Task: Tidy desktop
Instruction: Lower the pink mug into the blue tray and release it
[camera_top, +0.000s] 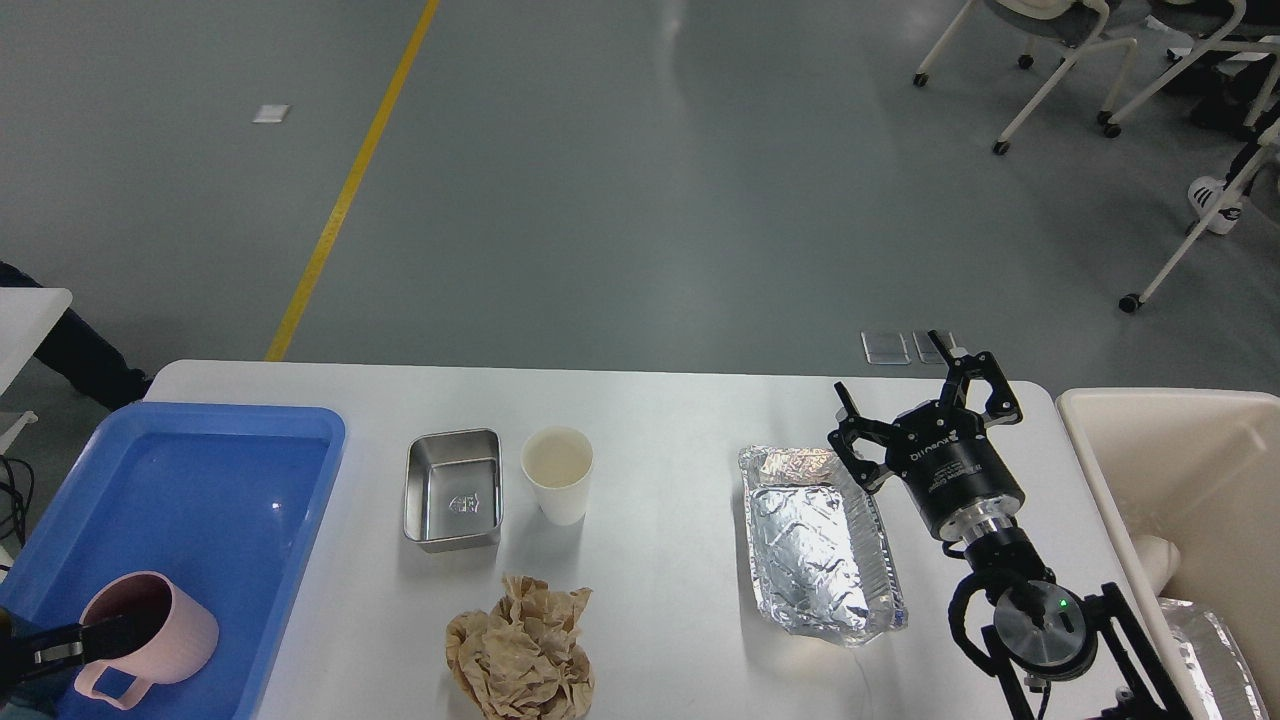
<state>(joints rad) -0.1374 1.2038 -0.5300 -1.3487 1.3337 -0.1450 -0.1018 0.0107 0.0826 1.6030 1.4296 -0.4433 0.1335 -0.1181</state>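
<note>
The white desktop (680, 480) fills the lower half of the view. On it stand a steel container (452, 490), a white paper cup (558, 475), a crumpled brown paper (522, 650) and a foil tray (820, 545). A pink mug (175, 625) sits in the blue tray (240, 410) at the left. My left gripper (105, 635) comes in from the bottom left and is open at the mug's rim, with one finger inside it. My right gripper (895, 375) is open and empty, above the table just past the foil tray's far right corner.
A cream bin (1180, 470) stands off the table's right edge, with a pale item and some foil inside. Office chairs stand on the grey floor at the far right. A yellow line runs along the floor at the left.
</note>
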